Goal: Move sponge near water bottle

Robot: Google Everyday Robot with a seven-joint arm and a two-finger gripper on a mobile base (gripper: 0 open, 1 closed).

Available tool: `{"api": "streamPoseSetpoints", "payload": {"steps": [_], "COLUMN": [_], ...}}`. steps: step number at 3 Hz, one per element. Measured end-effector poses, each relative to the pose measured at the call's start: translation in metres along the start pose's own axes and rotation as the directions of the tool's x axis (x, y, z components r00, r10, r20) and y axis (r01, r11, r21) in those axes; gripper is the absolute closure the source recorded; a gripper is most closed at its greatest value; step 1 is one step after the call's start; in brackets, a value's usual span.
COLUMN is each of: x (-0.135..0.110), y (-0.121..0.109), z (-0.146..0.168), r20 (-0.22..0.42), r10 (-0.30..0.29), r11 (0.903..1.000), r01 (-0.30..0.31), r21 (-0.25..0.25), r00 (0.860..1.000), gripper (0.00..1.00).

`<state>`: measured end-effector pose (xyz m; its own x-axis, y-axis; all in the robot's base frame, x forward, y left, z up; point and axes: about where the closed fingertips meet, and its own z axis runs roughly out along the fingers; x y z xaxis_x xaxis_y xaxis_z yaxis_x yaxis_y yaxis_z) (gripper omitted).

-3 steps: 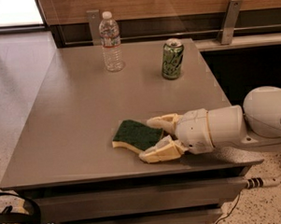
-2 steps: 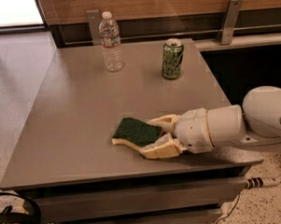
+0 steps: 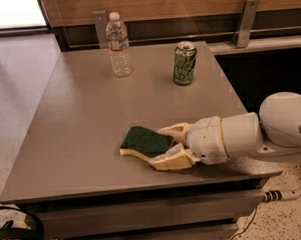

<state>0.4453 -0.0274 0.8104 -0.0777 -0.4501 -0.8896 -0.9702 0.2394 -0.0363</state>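
Observation:
The sponge [image 3: 141, 141], dark green on top over pale yellow foam, lies flat on the grey table [image 3: 81, 130] near its front edge. My gripper [image 3: 157, 145] reaches in from the right at table height. It is closed, with one cream finger [image 3: 174, 130] behind the sponge's right end and the other in front of it, both close against it. The water bottle [image 3: 119, 45], clear with a white cap and a red-and-white label, stands upright at the back of the table, a little left of centre, well away from the sponge.
A green soda can [image 3: 184, 63] stands upright at the back right of the table. A wooden wall panel with metal brackets [image 3: 248, 20] runs behind the table. The table's right edge is close under my white arm [image 3: 251, 135].
My gripper has closed on the sponge's right end. The sponge, bottle and can have not moved.

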Motion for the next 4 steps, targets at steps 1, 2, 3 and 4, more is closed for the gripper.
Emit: {"api": "streamPoseSetpoints", "payload": {"steps": [1,2,3,4], "x": [-0.0006,-0.0006,-0.0006,-0.0035], "y": [-0.0001,-0.0001,-0.0001,-0.0009], "z": [-0.0003,-0.0003,-0.0003,-0.0018], "r20": [0.0,0.0,0.0,-0.002], "r10": [0.0,0.0,0.0,-0.001], "r11": [1.0,1.0,1.0,1.0], "r01": [0.0,0.0,0.0,0.001], "r21": [0.0,0.0,0.0,0.006], "r00": [1.0,1.0,1.0,1.0], "gripper": [1.0,1.0,1.0,1.0]}}
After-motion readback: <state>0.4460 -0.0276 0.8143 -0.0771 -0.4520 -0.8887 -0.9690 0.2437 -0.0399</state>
